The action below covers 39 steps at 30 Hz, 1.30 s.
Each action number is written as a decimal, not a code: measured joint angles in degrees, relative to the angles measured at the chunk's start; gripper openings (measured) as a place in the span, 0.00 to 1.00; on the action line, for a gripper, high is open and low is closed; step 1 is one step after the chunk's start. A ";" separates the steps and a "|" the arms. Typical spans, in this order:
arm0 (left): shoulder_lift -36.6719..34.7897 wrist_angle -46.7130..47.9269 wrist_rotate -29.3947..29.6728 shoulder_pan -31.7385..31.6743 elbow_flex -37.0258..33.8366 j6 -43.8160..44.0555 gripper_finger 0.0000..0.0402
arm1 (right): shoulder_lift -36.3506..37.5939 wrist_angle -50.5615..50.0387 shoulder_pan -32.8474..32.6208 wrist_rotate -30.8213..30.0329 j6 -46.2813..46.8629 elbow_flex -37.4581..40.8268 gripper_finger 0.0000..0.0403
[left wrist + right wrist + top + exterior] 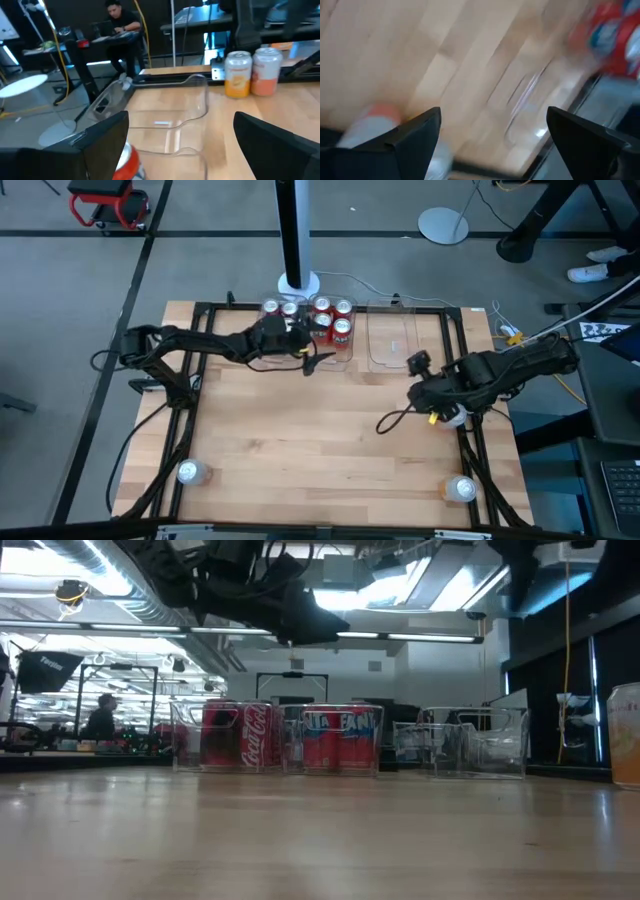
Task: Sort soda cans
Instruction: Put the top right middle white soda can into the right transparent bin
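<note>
Several red soda cans (325,320) stand upright in a clear bin (348,363) at the table's far edge; the low view shows them too (285,737). My left gripper (317,361) hovers open just near of that bin, pointing toward the table's right, with nothing between its fingers (182,135). A red can (129,165) shows beside one finger. Two pale orange cans (250,74) stand at the table's right edge. My right gripper (418,385) hangs open above the table's right part, pointing down, over bare wood (492,130); a pale orange can (370,125) stands below it.
A second clear bin (392,340) stands right of the first, with no cans in it (170,120). Single pale cans stand at the near left corner (190,472) and near right corner (462,489). The wooden middle of the table (310,430) is open room. A person sits beyond the table (120,20).
</note>
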<state>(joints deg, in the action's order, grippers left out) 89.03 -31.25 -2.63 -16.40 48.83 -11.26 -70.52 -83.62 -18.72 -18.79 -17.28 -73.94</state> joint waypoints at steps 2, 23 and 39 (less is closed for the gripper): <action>-0.20 0.14 0.00 0.75 -0.35 -1.11 0.86 | -0.02 -4.31 0.00 1.18 4.90 -0.06 0.90; -13.78 5.82 0.17 1.75 -8.37 -2.66 0.86 | 1.44 -6.32 22.75 20.90 4.97 12.06 0.90; -14.05 7.20 0.13 1.79 -8.36 -3.51 0.86 | 3.52 -6.46 30.77 20.87 -2.25 22.95 0.90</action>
<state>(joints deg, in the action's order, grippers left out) 74.98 -24.05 -2.50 -14.61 40.47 -14.76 -67.00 -90.08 12.05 2.09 -19.53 -50.98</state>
